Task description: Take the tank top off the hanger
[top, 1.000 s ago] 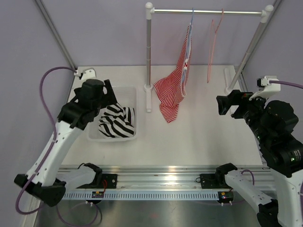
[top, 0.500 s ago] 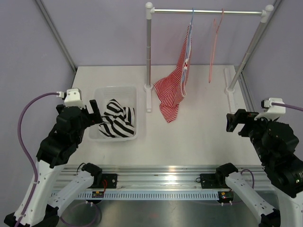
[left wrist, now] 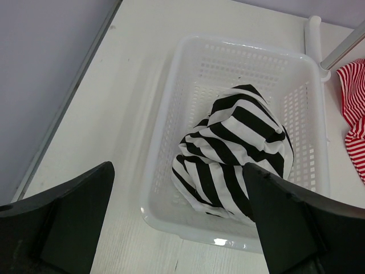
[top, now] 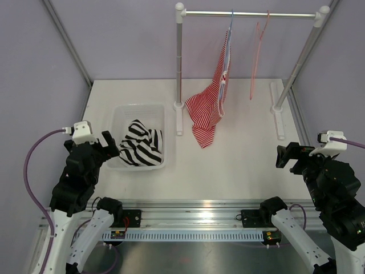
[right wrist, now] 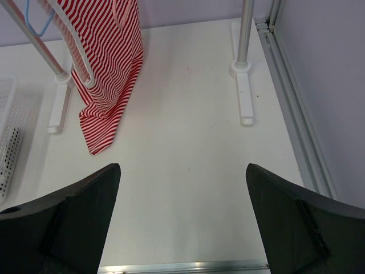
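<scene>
The black-and-white striped tank top (top: pixel 141 149) lies crumpled in a white perforated basket (top: pixel 121 117); it also shows in the left wrist view (left wrist: pixel 234 151). The pink wire hanger (top: pixel 256 54) hangs bare on the rail at the back right. My left gripper (top: pixel 107 145) is open and empty, held above the table just left of the basket's near end. My right gripper (top: pixel 290 157) is open and empty above the right side of the table, far from the hanger.
A red-and-white striped garment (top: pixel 210 103) hangs from a blue hanger (top: pixel 230 34) on the rail (top: pixel 251 14), its hem near the table. The rack's two posts (top: pixel 179 68) stand on white feet. Purple walls close in both sides.
Both arms have drawn back toward the near edge and down. The left gripper has moved away from over the basket, leaving the tank top in it. The pink hanger sways slightly.
</scene>
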Controlling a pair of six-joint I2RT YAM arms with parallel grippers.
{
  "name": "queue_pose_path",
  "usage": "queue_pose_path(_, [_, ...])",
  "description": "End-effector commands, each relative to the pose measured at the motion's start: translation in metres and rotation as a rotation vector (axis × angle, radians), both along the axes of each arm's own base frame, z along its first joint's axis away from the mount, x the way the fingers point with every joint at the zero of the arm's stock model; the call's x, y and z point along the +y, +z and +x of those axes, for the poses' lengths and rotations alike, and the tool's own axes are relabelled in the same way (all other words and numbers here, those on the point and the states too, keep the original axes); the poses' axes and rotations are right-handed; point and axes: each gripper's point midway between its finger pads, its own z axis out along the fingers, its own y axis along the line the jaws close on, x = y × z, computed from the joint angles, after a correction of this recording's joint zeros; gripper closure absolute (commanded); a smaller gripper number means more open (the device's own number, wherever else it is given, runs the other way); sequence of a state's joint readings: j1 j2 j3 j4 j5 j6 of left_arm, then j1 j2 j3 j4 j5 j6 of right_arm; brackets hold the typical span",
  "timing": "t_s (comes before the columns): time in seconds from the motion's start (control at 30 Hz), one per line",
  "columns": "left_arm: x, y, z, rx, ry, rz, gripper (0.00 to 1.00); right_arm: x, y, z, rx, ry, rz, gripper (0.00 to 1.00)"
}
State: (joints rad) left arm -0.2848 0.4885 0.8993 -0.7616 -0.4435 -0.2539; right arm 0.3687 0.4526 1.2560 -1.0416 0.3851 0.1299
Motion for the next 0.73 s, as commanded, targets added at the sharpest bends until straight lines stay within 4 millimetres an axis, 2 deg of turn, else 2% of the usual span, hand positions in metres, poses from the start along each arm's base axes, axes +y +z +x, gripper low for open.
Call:
queue_pose_path(0.0, [-0.003,0.02,0.001,-0.104,-0.013,-0.04,0.01,-0.004,0.01,0.005,-0.035,-0.025,-0.014,0.01])
queue_pose_path(0.13, [0.002,0.025,-0.004,-0.135,0.008,-0.043,0.01,-0.007,0.013,0.009,-0.031,-0.043,-0.024,0.0])
queue_pose_path(0.3, [0.01,0.025,-0.006,-0.14,0.047,-0.03,0.01,0.0,0.007,0.015,0.004,-0.024,-0.023,0.01])
queue_pose_path(0.7, [0.008,0.021,-0.002,-0.134,0.034,-0.022,0.01,0.002,0.005,0.022,0.013,-0.033,-0.017,0.01])
